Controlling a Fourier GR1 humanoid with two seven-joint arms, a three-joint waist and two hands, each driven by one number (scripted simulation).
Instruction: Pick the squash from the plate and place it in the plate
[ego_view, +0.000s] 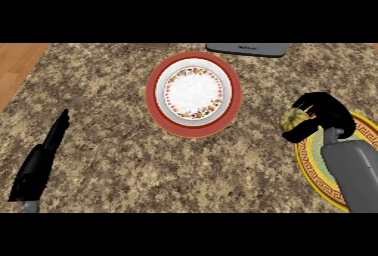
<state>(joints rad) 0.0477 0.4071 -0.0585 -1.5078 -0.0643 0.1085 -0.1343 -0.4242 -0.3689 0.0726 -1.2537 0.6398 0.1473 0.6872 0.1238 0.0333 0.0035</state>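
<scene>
Right robot hand (325, 114) curled round the yellowish squash (293, 119), holding it at the left rim of the yellow plate (316, 172) with the patterned gold border, at the right side of the speckled stone surface (103, 125). Left robot hand (44, 157) at the lower left, fingers straight and pointing up, resting, holding nothing. Near the middle, well apart from the squash, a white floral plate (193, 92) sitting on a red plate (159, 112). Grey object (247, 49) at the far edge
</scene>
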